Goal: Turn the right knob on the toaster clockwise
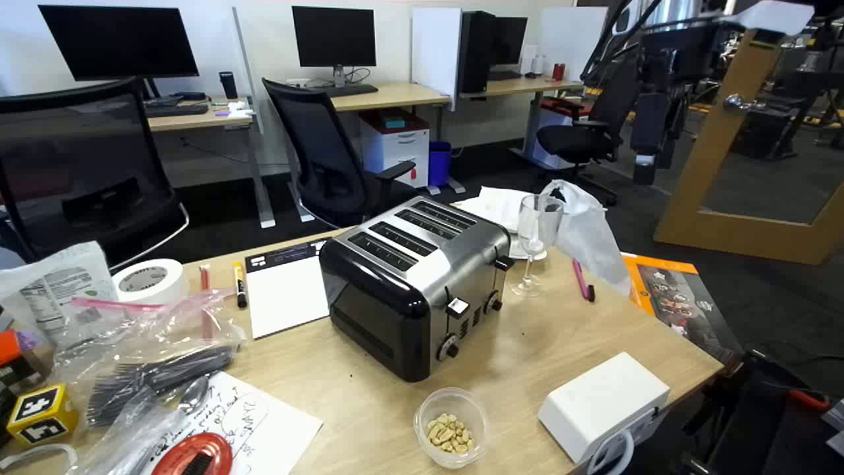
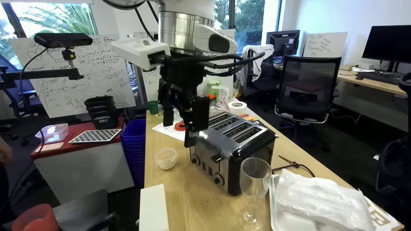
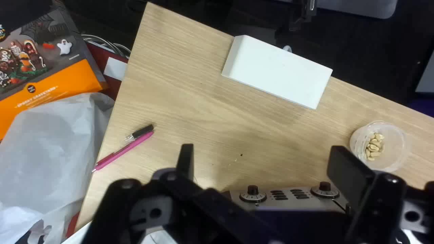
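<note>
The silver and black four-slot toaster [image 1: 395, 264] stands on the table and shows in both exterior views [image 2: 231, 144]. Its front has two dark knobs on round dials. The right knob [image 2: 219, 179] is on the wine-glass side; it also shows in an exterior view [image 1: 493, 302] and in the wrist view [image 3: 252, 191]. The left knob [image 3: 324, 188] is on the bowl side. My gripper [image 3: 263, 159] is open and empty, with its fingers wide apart. It hangs in the air above table height, apart from both knobs. In an exterior view the gripper [image 2: 179, 133] overlaps the toaster's front-left corner.
A wine glass [image 2: 253, 183] stands close to the toaster's right side. A clear bowl of nuts [image 1: 452, 429] stands in front of the left knob. A white box [image 3: 278, 73] lies at the table's edge. A pink pen [image 3: 123, 150] and a white bag [image 3: 51, 145] lie at one side.
</note>
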Controlling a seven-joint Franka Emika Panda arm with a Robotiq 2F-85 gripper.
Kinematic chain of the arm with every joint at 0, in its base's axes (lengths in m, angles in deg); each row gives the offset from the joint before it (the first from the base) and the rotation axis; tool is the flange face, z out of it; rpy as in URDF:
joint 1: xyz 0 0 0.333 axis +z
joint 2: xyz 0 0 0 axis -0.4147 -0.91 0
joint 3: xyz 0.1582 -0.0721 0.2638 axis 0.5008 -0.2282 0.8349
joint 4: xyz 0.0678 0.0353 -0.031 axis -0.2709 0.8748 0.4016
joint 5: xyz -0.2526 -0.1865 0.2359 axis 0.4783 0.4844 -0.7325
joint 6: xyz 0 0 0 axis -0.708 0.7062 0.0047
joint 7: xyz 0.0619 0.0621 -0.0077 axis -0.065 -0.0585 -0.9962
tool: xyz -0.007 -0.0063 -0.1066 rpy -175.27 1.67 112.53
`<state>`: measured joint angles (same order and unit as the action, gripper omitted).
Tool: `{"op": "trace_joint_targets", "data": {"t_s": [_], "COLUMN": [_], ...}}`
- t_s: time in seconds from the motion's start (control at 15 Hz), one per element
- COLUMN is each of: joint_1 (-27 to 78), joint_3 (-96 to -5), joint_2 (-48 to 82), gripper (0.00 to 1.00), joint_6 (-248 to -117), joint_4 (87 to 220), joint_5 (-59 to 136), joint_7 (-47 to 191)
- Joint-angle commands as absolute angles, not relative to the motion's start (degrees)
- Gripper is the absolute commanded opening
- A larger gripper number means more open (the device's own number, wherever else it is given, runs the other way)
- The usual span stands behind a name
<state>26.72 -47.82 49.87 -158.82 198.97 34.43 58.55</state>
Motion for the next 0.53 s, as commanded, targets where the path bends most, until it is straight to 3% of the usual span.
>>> {"op": "trace_joint_targets", "data": {"t_s": [0.0,0.47], "joint_1": [26.5,27.0], "joint_3": [-47.6,-47.3], "joint_2": [49.9,48.0], "gripper": [1.0,1.0], "joint_6": [-158.7,-158.0], "joint_4": [198.9,200.1], "joint_5": [34.4,28.7], "joint_7": [58.5,64.1]}}
